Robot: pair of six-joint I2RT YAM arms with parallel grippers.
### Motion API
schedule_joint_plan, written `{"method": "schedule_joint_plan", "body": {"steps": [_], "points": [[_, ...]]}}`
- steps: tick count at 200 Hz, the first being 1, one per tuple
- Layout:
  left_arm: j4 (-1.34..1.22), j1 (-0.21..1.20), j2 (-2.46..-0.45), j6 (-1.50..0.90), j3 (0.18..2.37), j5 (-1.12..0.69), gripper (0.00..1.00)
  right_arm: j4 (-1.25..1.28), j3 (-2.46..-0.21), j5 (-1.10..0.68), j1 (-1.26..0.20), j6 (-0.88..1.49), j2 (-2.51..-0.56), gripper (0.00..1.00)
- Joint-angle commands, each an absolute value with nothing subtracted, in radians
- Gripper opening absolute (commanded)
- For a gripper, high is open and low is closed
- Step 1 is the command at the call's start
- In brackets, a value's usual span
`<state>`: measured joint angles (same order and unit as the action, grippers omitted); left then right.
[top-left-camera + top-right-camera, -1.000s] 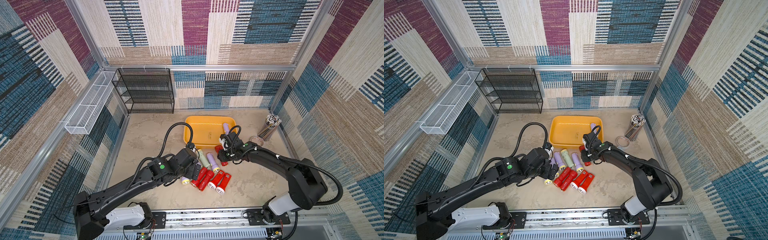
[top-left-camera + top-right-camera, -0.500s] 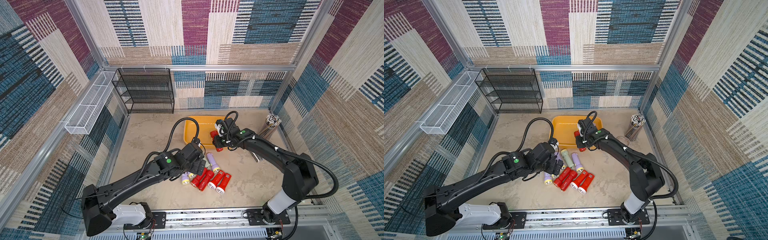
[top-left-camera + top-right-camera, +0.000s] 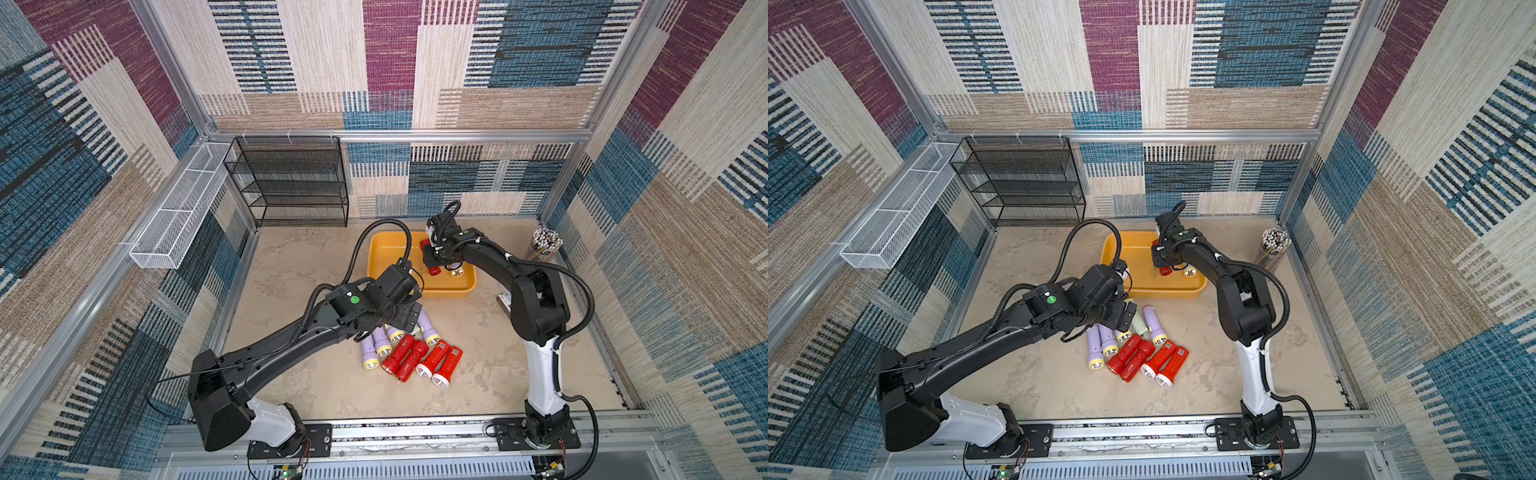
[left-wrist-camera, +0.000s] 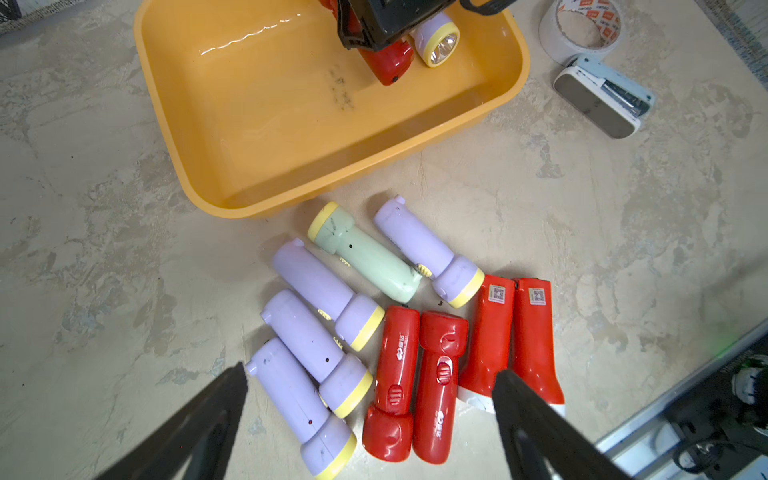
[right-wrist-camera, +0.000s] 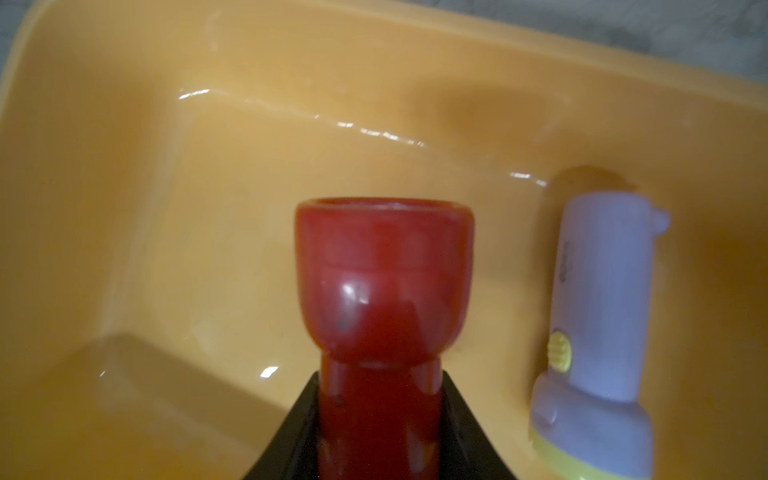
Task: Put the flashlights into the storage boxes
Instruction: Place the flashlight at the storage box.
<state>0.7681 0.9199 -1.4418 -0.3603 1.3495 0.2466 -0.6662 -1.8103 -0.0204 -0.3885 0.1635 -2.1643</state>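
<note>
red plastic was seen clamped between the jaws of the right gripper [image 5: 380, 386]. a red flashlight [image 5: 382, 291], gripped by its barrel, was held over the inside of the tray [image 4: 266, 108], just beside the one lilac flashlight [image 5: 602, 299] lying in it. a second before, that gripper and its load had been outside the tray, at the long wall nearest the pile [image 3: 409, 353]. half a second before, they had been carried over that wall. whether the head was touching the tray floor could not be told. only the release was judged to be left for this flashlight.

the left gripper [image 4: 370, 372], jaws spread wide and holding nothing, had meanwhile been shifted a little toward the tray. it was hung over the pile lying on the table [image 4: 582, 249] just outside the tray. the next pick was judged to be prepared there.

eleven flashlights were counted in all. two were within the tray: one lilac lying, one red held. nine were outside the tray, packed close together: four lilac flashlights [image 4: 320, 286], one green flashlight [image 4: 365, 257] and four red flashlights [image 4: 486, 332]. one tray was counted.
</note>
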Motion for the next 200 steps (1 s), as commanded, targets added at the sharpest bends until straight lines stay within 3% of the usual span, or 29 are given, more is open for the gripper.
{"method": "schedule_joint_plan", "body": {"steps": [1, 80, 126, 160, 200], "points": [[0.77, 0.902, -1.468, -0.324, 1.372, 0.216, 0.96, -0.699, -1.887, -0.033, -0.356, 0.138, -2.236, 0.4], [0.769, 0.854, -1.56, -0.316, 1.425, 0.167, 0.95, -0.756, -2.082, -0.054, -0.282, 0.136, -2.429, 0.43], [0.776, 0.844, -1.569, -0.32, 1.426, 0.158, 0.95, -0.747, -2.069, -0.062, -0.282, 0.15, -2.438, 0.58], [0.77, 0.843, -1.547, -0.33, 1.4, 0.156, 0.95, -0.744, -2.059, -0.063, -0.282, 0.156, -2.429, 0.61], [0.773, 0.842, -1.526, -0.331, 1.391, 0.161, 0.95, -0.715, -2.017, -0.067, -0.281, 0.16, -2.351, 0.71]]}}
